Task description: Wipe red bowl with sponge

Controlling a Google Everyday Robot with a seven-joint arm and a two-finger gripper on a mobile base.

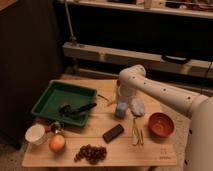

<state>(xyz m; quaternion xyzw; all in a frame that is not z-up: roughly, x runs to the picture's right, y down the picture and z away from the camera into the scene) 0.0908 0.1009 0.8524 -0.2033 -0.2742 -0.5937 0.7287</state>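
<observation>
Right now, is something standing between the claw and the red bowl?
Yes. The claw hangs low over the middle of the table, and a pale blue object lies close beside it, on the side of the red bowl. The rest of the way looks open.

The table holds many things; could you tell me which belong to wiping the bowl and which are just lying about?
For the job: red bowl; blue sponge, apparently, under the gripper at mid-table.
Lying about: green tray, brush, cup, apple, grapes, dark block, pale pad.
</observation>
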